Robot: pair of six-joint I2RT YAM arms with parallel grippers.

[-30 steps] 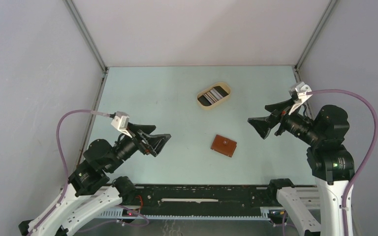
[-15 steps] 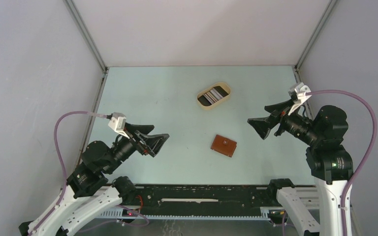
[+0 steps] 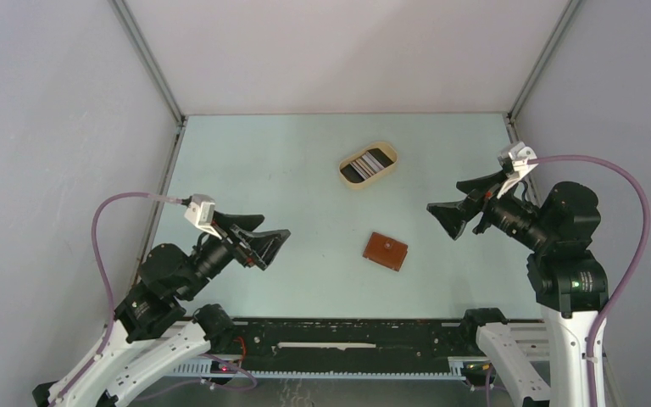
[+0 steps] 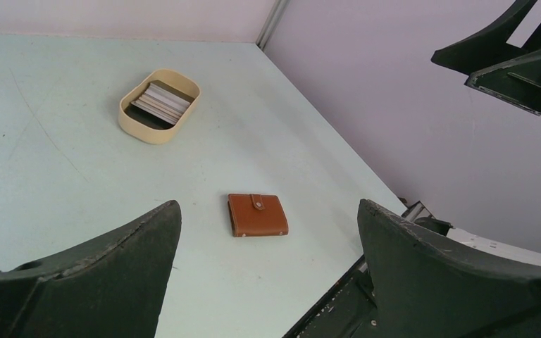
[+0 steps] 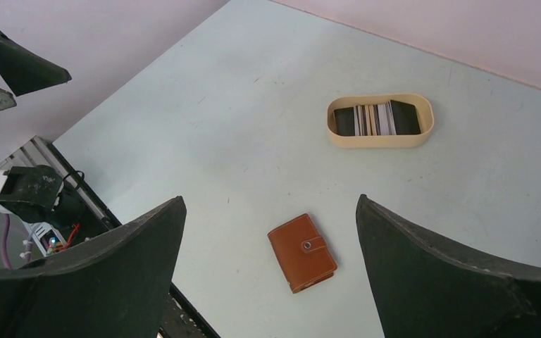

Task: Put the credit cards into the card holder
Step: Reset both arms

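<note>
On the table [image 3: 246, 170] I see the cards [image 3: 368, 162] stacked in their tray [image 3: 347, 176] and the brown card holder [image 3: 386, 251] snapped closed nearby, with my left gripper [image 3: 273, 246] and right gripper [image 3: 445, 216] both spread wide, holding nothing.

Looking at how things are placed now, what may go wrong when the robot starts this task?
The brown card holder lies snapped shut, so cards cannot enter until it is opened. The cards stand packed tightly in the beige tray; a pincer might lift several together or tip the tray.
</note>
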